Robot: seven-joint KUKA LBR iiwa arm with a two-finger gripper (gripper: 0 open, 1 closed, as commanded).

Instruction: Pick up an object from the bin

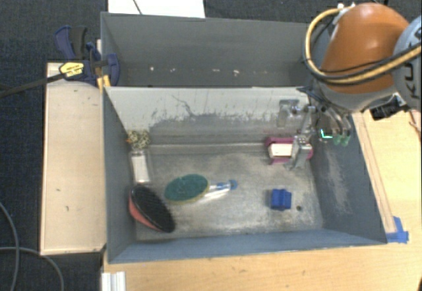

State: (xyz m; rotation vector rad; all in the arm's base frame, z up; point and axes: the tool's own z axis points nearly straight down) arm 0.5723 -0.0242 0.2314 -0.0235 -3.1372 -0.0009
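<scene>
Hand point(301, 151), its grip impossible to tell, sits just beside the pink-and-white box point(279, 150).

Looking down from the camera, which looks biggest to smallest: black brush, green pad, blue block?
Black oval bristle brush and round green scrubbing pad: about alike, not ranked.
Small blue block: clearly smallest.

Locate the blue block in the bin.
In the camera view, the blue block lies low on the right, below the pink box and right of the green brush.
</scene>
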